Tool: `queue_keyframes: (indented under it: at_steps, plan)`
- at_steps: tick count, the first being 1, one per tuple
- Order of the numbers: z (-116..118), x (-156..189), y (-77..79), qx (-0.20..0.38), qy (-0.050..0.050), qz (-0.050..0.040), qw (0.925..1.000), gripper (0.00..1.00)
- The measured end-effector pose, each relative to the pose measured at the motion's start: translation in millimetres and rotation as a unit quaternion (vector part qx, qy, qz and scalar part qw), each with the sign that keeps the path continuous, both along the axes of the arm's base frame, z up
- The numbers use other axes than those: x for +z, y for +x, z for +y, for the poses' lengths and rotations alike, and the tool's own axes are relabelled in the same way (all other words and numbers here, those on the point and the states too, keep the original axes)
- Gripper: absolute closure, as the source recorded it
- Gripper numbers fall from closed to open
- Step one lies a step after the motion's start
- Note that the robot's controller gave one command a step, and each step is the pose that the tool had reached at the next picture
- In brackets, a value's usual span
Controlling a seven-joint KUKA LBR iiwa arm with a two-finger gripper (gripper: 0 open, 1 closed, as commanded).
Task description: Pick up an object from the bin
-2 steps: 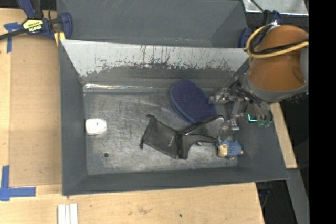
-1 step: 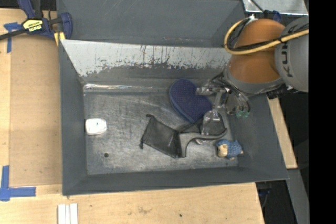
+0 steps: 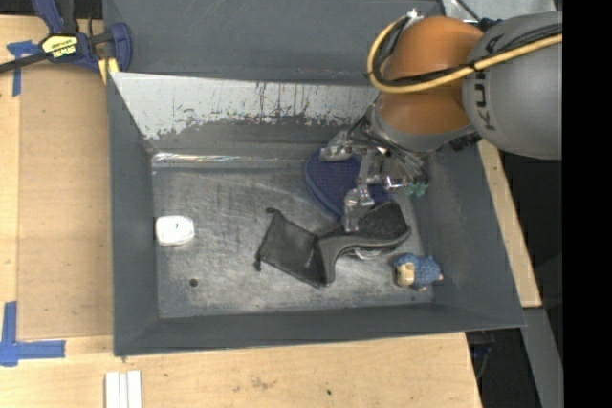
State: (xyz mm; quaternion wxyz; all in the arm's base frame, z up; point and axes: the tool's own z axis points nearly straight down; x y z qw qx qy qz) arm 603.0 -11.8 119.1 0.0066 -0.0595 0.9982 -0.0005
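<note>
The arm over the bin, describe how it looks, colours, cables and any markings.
The arm is a thick, rounded grey housing with dark lettering on its side. An orange domed cover caps the wrist, with yellow and black cables looped over it. Below is a small silvery metal end effector.

The grey bin (image 3: 132, 234) holds a white block (image 3: 175, 230), black cloth (image 3: 287, 251) and a blue toy (image 3: 418, 272).

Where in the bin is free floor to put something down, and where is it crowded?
Free: the floor between the small white object and the black cloth-like piece, up to the back wall; the front left corner. Crowded: the right half, where the gripper hangs over a blue round thing and a black shoe-like thing, with a small blue-and-tan object nearer the front.
</note>
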Motion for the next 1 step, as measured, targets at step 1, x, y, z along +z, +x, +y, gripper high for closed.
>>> queue_keyframes:
  at_steps: [1]
  plan:
    - [25.0, 38.8, -39.8, 0.061, 0.0, 0.0051, 0.9981, 0.0]
